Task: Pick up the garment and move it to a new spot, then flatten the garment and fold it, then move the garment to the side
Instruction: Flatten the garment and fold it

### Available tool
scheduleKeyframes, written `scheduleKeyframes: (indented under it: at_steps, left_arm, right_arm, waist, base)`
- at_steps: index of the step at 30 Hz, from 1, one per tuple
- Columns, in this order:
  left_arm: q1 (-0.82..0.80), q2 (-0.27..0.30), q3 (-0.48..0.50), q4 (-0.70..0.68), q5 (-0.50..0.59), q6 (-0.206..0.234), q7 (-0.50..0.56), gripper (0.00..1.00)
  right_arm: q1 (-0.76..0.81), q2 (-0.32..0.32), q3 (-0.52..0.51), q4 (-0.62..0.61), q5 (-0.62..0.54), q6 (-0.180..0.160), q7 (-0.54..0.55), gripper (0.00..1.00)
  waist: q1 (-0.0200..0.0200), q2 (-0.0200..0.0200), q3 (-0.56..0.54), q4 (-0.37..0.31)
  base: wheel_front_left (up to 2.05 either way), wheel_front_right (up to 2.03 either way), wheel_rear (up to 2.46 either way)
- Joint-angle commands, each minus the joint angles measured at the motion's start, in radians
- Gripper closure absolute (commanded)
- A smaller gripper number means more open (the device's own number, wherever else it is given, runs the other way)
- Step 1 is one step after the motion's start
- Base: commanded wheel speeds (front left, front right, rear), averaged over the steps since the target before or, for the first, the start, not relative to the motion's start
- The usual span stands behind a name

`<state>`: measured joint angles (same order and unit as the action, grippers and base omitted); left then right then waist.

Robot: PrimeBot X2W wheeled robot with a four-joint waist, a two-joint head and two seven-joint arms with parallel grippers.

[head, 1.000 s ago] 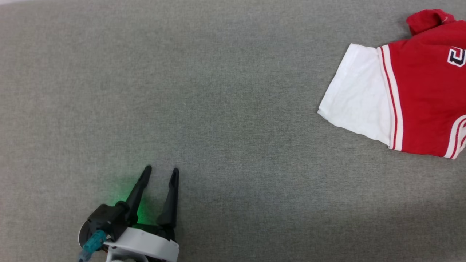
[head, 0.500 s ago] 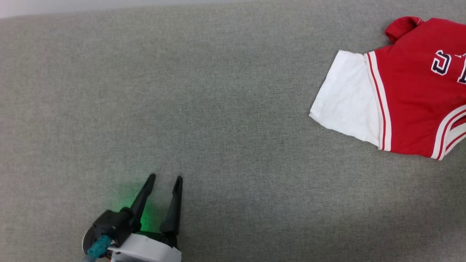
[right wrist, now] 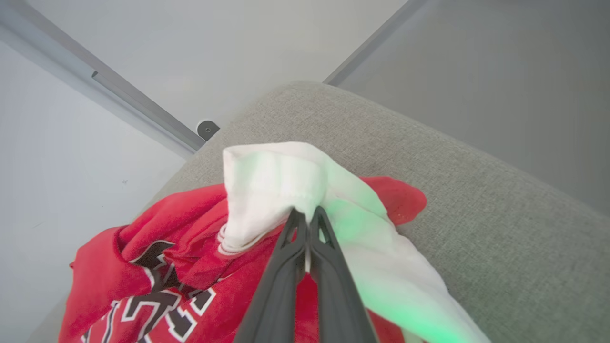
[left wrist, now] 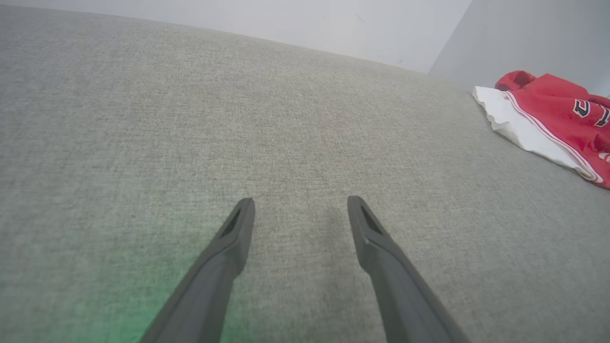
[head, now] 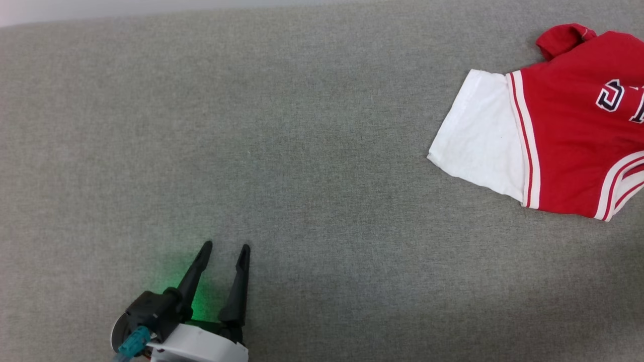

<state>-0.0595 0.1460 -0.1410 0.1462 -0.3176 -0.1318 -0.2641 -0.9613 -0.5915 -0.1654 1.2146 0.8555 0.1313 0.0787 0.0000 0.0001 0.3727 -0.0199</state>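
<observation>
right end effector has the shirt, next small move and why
Probably lift the right end effector a little: it is shut on the white sleeve of the garment, which lies crumpled on the grey surface, while the left end effector is open, far off.

Black, white-outlined characters (head: pixel 610 95) are showing on the red garment (head: pixel 563 141), cut off at the head view's edge. Folds are breaking them up in the right wrist view, so nothing is reading clearly.

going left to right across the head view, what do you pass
left gripper, fingers apart → bare grey fabric surface → garment: first its white sleeve → red-and-white striped trim → red body → dark lettering at the right edge
</observation>
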Motion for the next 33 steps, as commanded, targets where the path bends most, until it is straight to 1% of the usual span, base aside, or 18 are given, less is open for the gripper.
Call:
scheduleKeyframes:
  at_steps: [1,2,3,4,8,10,13,16,19,21,24,26,29,30,33]
  left_arm:
    - [-0.003,0.004,0.001,-0.003,0.001,0.003,0.000,0.00]
    - [-0.003,0.004,0.002,-0.003,0.002,0.003,0.000,0.00]
    - [-0.003,0.004,0.002,-0.004,0.003,0.003,0.000,0.00]
    - [-0.004,0.003,0.002,-0.006,0.005,0.003,0.000,0.00]
    - [-0.005,0.003,0.005,-0.018,0.009,0.003,0.000,0.00]
    - [-0.007,0.008,0.004,-0.030,0.005,0.003,0.000,0.00]
    - [-0.019,0.027,0.001,-0.052,-0.001,0.003,0.000,0.00]
    - [-0.048,0.072,-0.034,-0.074,-0.001,0.003,0.012,0.00]
    - [-0.113,0.127,-0.083,-0.095,-0.020,0.003,0.056,0.00]
    - [-0.171,0.170,-0.118,-0.109,-0.035,0.003,0.095,0.00]
    - [-0.274,0.220,-0.181,-0.119,-0.088,0.003,0.175,0.00]
    - [-0.352,0.257,-0.231,-0.113,-0.117,0.003,0.244,0.00]
    - [-0.480,0.292,-0.307,-0.074,-0.163,0.003,0.364,0.00]
    - [-0.530,0.293,-0.330,-0.058,-0.186,0.003,0.401,0.00]
    - [-0.654,0.273,-0.387,0.017,-0.273,0.002,0.515,0.00]
  right_arm:
    - [-0.013,0.004,0.003,0.008,-0.014,-0.001,-0.016,0.95]
    - [-0.019,0.006,0.007,0.013,-0.025,-0.001,-0.028,0.66]
    - [-0.025,0.006,0.014,0.016,-0.040,-0.001,-0.042,0.14]
    - [-0.031,0.005,0.021,0.019,-0.049,-0.001,-0.054,0.00]
    - [-0.028,0.006,0.084,-0.029,-0.110,-0.001,-0.077,0.00]
    - [-0.007,-0.006,0.111,-0.064,-0.129,-0.001,-0.081,0.00]
    - [0.025,0.000,0.170,-0.146,-0.156,-0.001,-0.090,0.00]
    - [0.076,-0.001,0.235,-0.258,-0.167,-0.001,-0.110,0.00]
    - [0.157,0.006,0.296,-0.382,-0.165,-0.001,-0.151,0.00]
    - [0.216,0.014,0.329,-0.465,-0.164,-0.001,-0.179,0.00]
    - [0.309,0.033,0.372,-0.578,-0.186,-0.001,-0.223,0.00]
    - [0.371,0.061,0.391,-0.648,-0.202,-0.001,-0.247,0.00]
    - [0.464,0.107,0.402,-0.749,-0.226,-0.001,-0.260,0.00]
    - [0.495,0.123,0.405,-0.786,-0.239,-0.001,-0.260,0.00]
    - [0.579,0.174,0.399,-0.886,-0.275,-0.001,-0.248,0.00]
  waist:
    - [0.0000,-0.0001,0.001,0.000]
    - [0.0000,-0.0001,0.001,0.000]
    - [0.0000,-0.0001,0.001,0.000]
    - [0.0000,-0.0001,0.000,0.001]
    - [0.0000,-0.0001,-0.017,-0.004]
    - [0.0000,-0.0001,-0.030,-0.009]
    - [0.0000,-0.0001,-0.059,-0.022]
    - [0.0000,-0.0001,-0.089,-0.035]
    - [0.0000,-0.0001,-0.122,-0.045]
    - [0.0000,-0.0001,-0.141,-0.055]
    - [0.0000,-0.0001,-0.167,-0.075]
    - [0.0000,-0.0001,-0.179,-0.092]
    - [0.0000,-0.0001,-0.186,-0.121]
    - [0.0000,-0.0001,-0.186,-0.132]
    - [0.0000,-0.0001,-0.178,-0.169]
  base:
    - [0.00,0.00,0.00]
    - [0.00,0.00,0.00]
    - [0.00,0.00,0.00]
    - [0.00,0.00,0.00]
    - [0.00,0.00,0.00]
    - [0.00,0.00,0.00]
    - [0.00,0.00,0.00]
    - [0.00,0.00,0.00]
    - [0.00,0.00,0.00]
    - [0.00,0.00,0.00]
    - [0.00,0.00,0.00]
    - [0.00,0.00,0.00]
    - [0.00,0.00,0.00]
    - [0.00,0.00,0.00]
    - [0.00,0.00,0.00]
